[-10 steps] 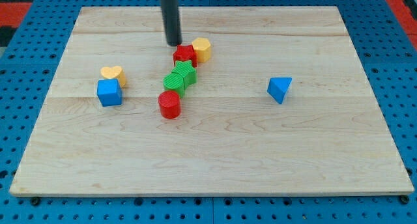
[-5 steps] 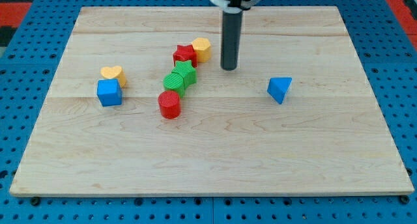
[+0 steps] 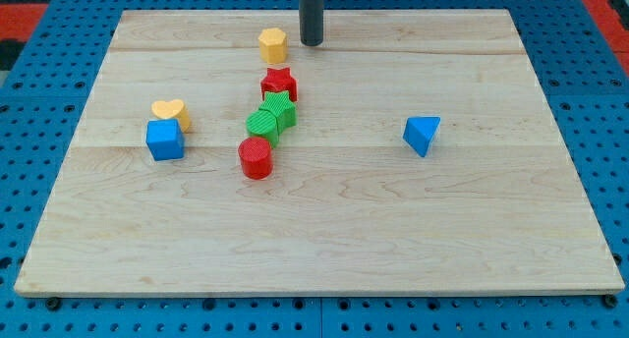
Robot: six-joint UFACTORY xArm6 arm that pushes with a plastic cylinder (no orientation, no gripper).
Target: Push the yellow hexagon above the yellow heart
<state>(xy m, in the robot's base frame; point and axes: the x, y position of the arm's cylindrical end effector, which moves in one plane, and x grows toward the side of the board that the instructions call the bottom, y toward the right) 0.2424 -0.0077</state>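
The yellow hexagon (image 3: pixel 273 44) lies near the board's top, a little left of centre. My tip (image 3: pixel 312 43) stands just to its right, a small gap apart. The yellow heart (image 3: pixel 170 113) lies at the view's left, touching the top of a blue cube (image 3: pixel 164 140). The hexagon is above and well to the right of the heart.
A red star (image 3: pixel 279 84) lies below the hexagon. Under it run a green star (image 3: pixel 280 109), another green block (image 3: pixel 261 124) and a red cylinder (image 3: pixel 255 157) in a diagonal line. A blue triangular block (image 3: pixel 421 135) lies at the right. The wooden board (image 3: pixel 472 230) sits on blue pegboard.
The yellow hexagon has moved up and to the left, away from the red star. My tip went from the hexagon's left around to its right and then up toward the board's top.
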